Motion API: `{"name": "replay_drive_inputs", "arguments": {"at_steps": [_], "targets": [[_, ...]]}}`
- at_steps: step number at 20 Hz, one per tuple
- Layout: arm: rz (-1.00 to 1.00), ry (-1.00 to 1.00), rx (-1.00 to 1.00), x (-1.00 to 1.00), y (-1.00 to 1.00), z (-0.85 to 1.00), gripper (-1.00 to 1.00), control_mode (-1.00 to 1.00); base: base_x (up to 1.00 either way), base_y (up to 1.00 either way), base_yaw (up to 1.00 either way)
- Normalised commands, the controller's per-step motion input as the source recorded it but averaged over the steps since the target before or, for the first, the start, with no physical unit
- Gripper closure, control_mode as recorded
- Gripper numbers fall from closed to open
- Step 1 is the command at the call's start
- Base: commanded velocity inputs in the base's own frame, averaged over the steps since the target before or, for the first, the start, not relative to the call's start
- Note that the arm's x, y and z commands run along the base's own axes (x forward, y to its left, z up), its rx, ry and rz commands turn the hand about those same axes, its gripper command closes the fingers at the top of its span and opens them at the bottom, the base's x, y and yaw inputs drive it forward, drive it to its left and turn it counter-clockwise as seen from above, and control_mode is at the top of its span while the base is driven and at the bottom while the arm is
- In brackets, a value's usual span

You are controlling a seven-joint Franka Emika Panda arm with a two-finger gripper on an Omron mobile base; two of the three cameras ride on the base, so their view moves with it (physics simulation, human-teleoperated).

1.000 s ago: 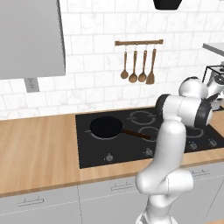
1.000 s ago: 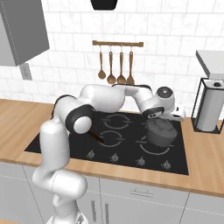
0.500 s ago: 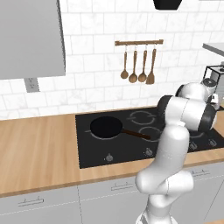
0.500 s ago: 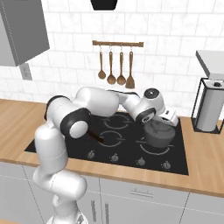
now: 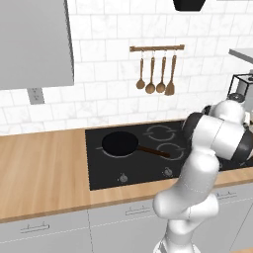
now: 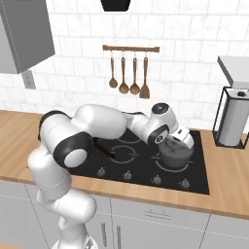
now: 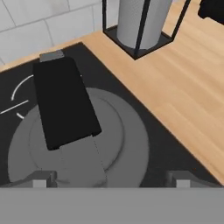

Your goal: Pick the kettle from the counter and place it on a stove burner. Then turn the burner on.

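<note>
Already the kettle (image 6: pixel 176 153) sits on the cooktop's (image 6: pixel 146 170) front right stove burner (image 7: pixel 19 98), directly under the gripper (image 7: pixel 109 178), whose jaws stand wide apart, empty, astride its handle; next comes reaching for the knob (image 6: pixel 157 179).

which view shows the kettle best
The hand view: the kettle sits close below the camera, with its black-sleeved handle and round lid plain. The right base view shows its body on the cooktop, partly behind the tool. In the left base view the arm covers that spot.
</note>
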Motion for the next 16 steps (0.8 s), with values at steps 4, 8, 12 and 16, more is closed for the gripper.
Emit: {"name": "replay_drive_inputs", "arguments": {"at_steps": [4,8,12,16], "targets": [[0.00,-0.01,-0.01,-0.40,0.48,0.05,-1.00,-1.00,0.00,0.00,0.00],[0.02,-0.12,-0.03,-0.49,0.26,0.29,-1.00,-1.00,0.00,0.00,0.00],[0.02,-0.12,0.00,-0.64,-0.07,0.48,-1.00,-1.00,0.00,0.00,0.00],[0.03,-0.01,0.00,-0.66,-0.20,0.40,-1.00,-1.00,0.00,0.00,0.00]]}}
